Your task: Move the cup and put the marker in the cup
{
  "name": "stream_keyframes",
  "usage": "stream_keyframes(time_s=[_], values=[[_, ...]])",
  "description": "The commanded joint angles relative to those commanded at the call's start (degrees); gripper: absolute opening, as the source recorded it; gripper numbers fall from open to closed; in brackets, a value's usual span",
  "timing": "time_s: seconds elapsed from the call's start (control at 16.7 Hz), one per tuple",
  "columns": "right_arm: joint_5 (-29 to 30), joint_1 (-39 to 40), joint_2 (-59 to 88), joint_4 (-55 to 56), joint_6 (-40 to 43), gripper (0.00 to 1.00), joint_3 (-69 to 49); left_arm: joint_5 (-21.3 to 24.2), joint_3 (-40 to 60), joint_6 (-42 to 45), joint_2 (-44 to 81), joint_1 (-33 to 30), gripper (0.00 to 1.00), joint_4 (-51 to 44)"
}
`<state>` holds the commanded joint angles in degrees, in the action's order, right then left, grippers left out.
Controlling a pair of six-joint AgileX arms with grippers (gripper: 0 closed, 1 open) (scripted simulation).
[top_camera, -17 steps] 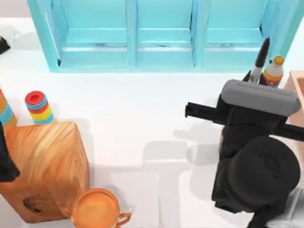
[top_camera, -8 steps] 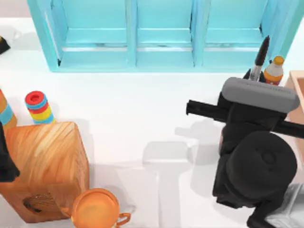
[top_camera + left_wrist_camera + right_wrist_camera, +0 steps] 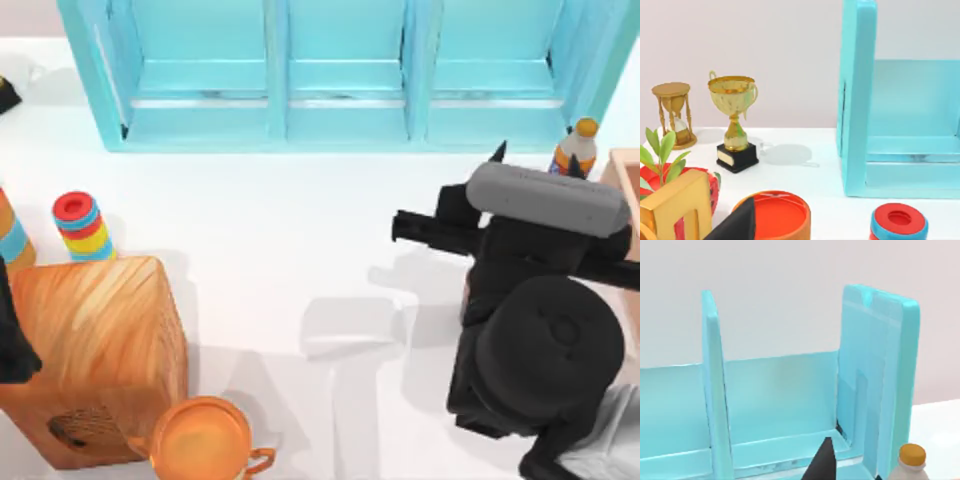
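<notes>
Apparently this is the marker step: the right hand (image 3: pixel 498 158) sits at the back right of the desk (image 3: pixel 300 230), just before the blue shelf (image 3: pixel 280 100) and beside a small bottle (image 3: pixel 575 150). Its fingers are spread; the dark tips there are theirs, not the marker. The cup is hidden, perhaps under that arm. Next comes drawing the open hand away. The left arm (image 3: pixel 12 340) idles at the left edge.

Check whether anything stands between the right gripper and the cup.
Cannot tell: the right arm hides what lies under it, the way to the cup included. Visibly close: a bottle just right of the right gripper and the blue shelf behind it. The left arm sits parked at the left edge.
</notes>
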<state>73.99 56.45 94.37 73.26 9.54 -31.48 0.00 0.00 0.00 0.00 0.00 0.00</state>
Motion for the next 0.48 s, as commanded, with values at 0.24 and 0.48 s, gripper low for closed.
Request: stream_keyframes(time_s=[0.24, 0.48], values=[[0.0, 0.0, 0.0, 0.0, 0.0, 1.0, 0.0, 0.0, 0.0, 0.0, 0.0, 0.0, 1.0, 0.0], [0.0, 0.0, 0.0, 0.0, 0.0, 1.0, 0.0, 0.0, 0.0, 0.0, 0.0, 0.0, 1.0, 0.0]])
